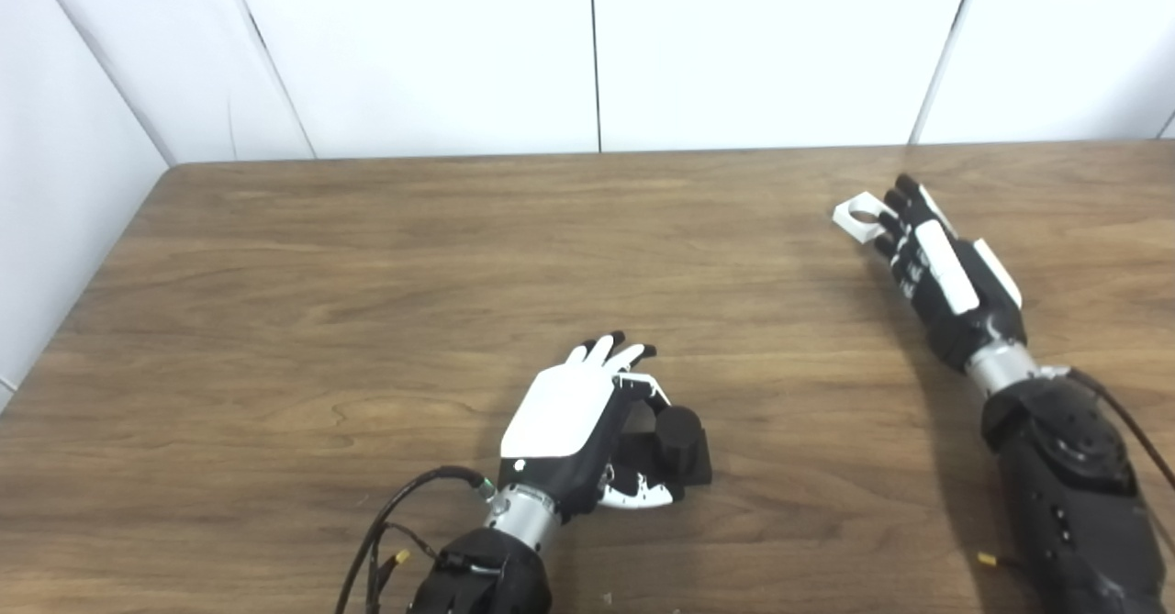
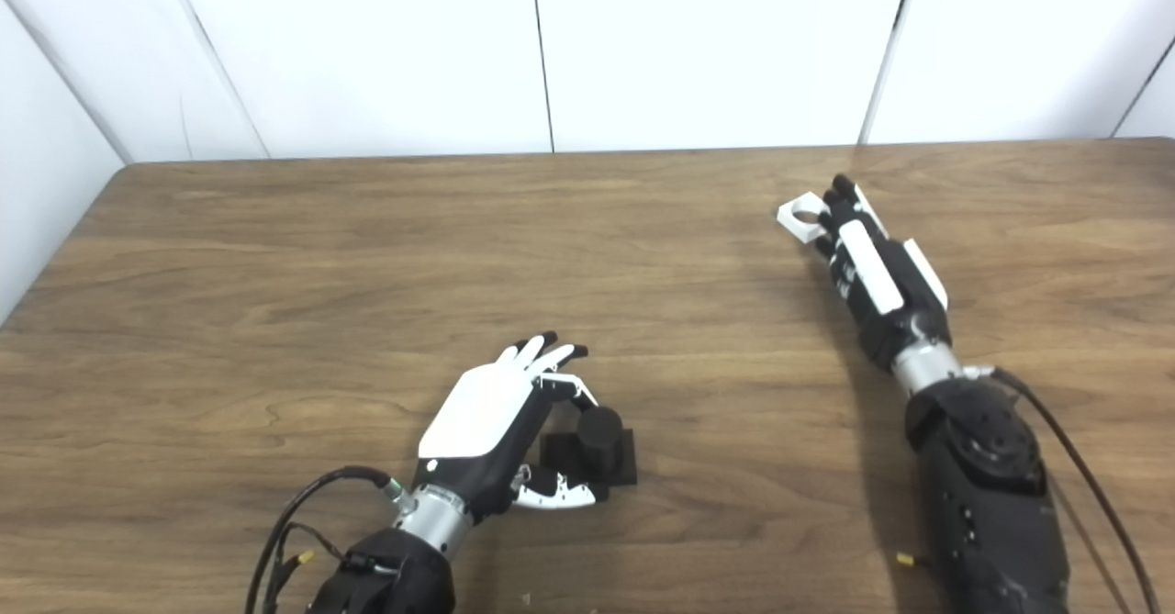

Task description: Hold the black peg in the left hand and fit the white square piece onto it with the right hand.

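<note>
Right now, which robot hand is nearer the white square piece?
Right. The right robot hand has its fingertips at the white square piece, far right. The left robot hand is near the front, beside the black peg.

Peg (image 1: pixel 677 444) near left; square piece (image 1: pixel 858 216) far right

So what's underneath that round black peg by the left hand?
The round black peg stands on a flat black square base resting on the brown wooden table. The left hand hides the base's near-left part.
</note>
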`<control>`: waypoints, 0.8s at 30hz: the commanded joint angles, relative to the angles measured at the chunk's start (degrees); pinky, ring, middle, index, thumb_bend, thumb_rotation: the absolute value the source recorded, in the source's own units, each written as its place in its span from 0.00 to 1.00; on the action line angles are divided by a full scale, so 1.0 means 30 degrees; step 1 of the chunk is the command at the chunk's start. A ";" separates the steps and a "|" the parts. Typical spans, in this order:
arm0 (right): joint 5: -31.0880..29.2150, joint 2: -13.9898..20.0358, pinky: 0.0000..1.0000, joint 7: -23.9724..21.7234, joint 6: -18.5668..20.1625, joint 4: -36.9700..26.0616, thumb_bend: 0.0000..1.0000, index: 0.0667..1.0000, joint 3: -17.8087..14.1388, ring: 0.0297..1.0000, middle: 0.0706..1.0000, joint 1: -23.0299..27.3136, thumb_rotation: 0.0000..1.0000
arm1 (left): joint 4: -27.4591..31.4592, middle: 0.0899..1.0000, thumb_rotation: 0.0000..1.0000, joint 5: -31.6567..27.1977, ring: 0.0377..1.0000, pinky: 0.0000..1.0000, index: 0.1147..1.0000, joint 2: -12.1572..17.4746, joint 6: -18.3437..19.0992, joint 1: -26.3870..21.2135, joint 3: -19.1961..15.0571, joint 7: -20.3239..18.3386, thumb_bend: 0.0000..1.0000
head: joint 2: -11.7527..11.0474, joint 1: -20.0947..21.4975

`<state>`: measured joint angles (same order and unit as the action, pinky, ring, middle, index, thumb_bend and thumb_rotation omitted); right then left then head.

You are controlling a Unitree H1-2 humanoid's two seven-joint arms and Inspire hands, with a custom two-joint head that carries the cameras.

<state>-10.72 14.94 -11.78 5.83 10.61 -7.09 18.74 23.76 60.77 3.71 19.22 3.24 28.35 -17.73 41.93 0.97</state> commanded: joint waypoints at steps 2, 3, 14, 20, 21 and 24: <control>0.1989 0.1113 1.00 0.0467 -0.0760 -0.0845 0.61 1.00 0.0577 1.00 1.00 0.1434 0.48 | -0.0829 0.92 0.07 0.0111 1.00 1.00 0.43 0.0133 -0.0154 0.0216 0.0166 -0.0403 0.52 | -0.0070 0.0215; 0.2400 0.1260 1.00 0.0618 -0.0827 -0.0854 0.62 1.00 0.0710 1.00 1.00 0.1533 0.46 | -0.0857 0.93 0.07 0.0104 1.00 1.00 0.43 0.0146 -0.0164 0.0206 0.0166 -0.0412 0.52 | -0.0070 0.0215; 0.8344 0.4304 0.98 0.1002 -0.1684 0.0050 0.74 0.92 0.3204 0.99 0.99 0.3605 0.27 | -0.1314 0.93 0.07 0.0069 1.00 1.00 0.43 0.0189 -0.0345 0.0146 0.0095 0.0002 0.52 | -0.0449 0.0458; 1.1338 0.5637 0.93 0.0872 -0.1856 0.0625 0.78 0.90 0.4872 1.00 0.98 0.4582 0.27 | -0.1428 0.93 0.07 0.0031 1.00 1.00 0.43 0.0184 -0.0485 0.0221 -0.0032 0.0154 0.52 | -0.0613 0.0538; 1.1699 0.5779 0.93 0.0814 -0.1923 0.0858 0.79 0.90 0.5092 1.00 0.98 0.4832 0.26 | -0.1438 0.93 0.07 0.0014 1.00 1.00 0.43 0.0169 -0.0499 0.0229 -0.0066 0.0141 0.52 | -0.0640 0.0553; 1.2343 0.6044 0.99 0.0648 -0.2188 0.1574 0.81 0.87 0.5553 1.00 0.98 0.5436 0.20 | -0.1490 0.93 0.07 0.0075 1.00 1.00 0.43 0.0159 -0.0503 0.0213 -0.0110 0.0078 0.52 | -0.0679 0.0569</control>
<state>24.95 31.15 -10.15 1.51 15.70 9.36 30.57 22.07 60.50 3.65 17.15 3.14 27.76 -15.83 39.82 2.64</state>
